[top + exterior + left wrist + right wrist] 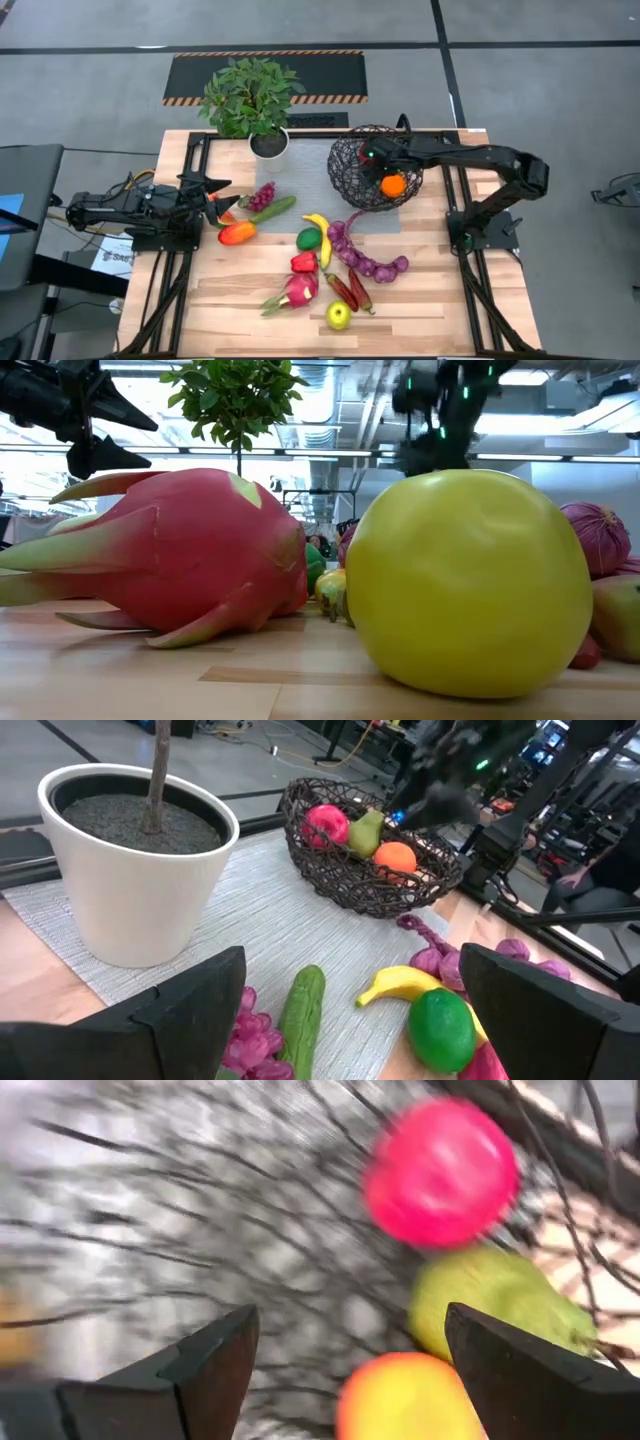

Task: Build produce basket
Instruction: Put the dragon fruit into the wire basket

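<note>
The dark wire basket (pixel 372 168) stands at the table's far right on a grey mat. In it lie a red fruit (pixel 327 823), a green pear (pixel 366 832) and an orange (pixel 397 858). My right gripper (pixel 350 1315) hovers open just above the basket's inside, with nothing between its fingers. My left gripper (pixel 222 200) waits open at the table's left, near the purple grapes (pixel 262 196) and the cucumber (pixel 272 209). More produce lies on the table's middle: banana (pixel 321 235), green fruit (pixel 308 238), dragon fruit (pixel 297 290), chillies (pixel 350 290), yellow-green apple (pixel 338 316).
A potted plant in a white pot (pixel 268 143) stands at the far edge, left of the basket. A string of purple onions (pixel 365 257) curves below the basket. An orange-red pepper (pixel 236 233) lies by my left gripper. Bare wood shows along the near edge's left and right.
</note>
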Motion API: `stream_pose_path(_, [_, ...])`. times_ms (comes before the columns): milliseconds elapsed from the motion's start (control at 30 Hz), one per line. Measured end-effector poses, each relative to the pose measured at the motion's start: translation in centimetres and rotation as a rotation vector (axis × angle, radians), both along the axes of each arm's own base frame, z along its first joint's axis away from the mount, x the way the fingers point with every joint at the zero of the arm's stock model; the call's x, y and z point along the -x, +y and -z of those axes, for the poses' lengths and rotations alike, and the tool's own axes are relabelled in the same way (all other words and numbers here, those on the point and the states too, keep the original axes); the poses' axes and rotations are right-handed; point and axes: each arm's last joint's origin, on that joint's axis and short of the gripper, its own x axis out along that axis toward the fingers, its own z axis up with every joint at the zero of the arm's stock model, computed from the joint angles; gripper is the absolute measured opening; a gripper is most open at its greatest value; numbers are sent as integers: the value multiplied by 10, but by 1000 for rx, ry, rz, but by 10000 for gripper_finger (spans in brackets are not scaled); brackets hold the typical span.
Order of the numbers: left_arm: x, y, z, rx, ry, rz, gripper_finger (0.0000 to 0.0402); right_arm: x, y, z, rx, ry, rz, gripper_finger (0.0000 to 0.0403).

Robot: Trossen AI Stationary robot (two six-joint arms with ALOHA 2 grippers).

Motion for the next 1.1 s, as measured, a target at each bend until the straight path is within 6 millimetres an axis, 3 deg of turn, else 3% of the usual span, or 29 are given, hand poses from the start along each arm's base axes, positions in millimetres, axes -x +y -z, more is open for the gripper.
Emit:
stream_pose_path(167, [0, 0, 0, 0, 3, 1, 355, -15, 41, -51, 44, -207, -154, 340])
stream_pose_path(333, [0, 0, 0, 0, 4, 1, 355, -32, 112, -69, 27, -383, -379, 342])
stream_pose_path(533, [0, 0, 1, 0, 10, 2, 355, -51, 209, -48, 9, -440, -634, 338])
stream_pose_path(667, [0, 0, 1, 5, 10, 7, 355, -65, 255, -17, 31, -443, -722, 336])
stream_pose_path(800, [0, 0, 1, 9, 8, 6, 355, -87, 275, 12, 114, -471, -821, 338])
stream_pose_path(967, [0, 0, 1, 7, 10, 4, 355, -119, 274, 43, 248, -513, -982, 336])
stream_pose_path(1100, [1, 0, 3, 8, 28, 2, 355, -136, 269, 60, 241, -507, -1078, 334])
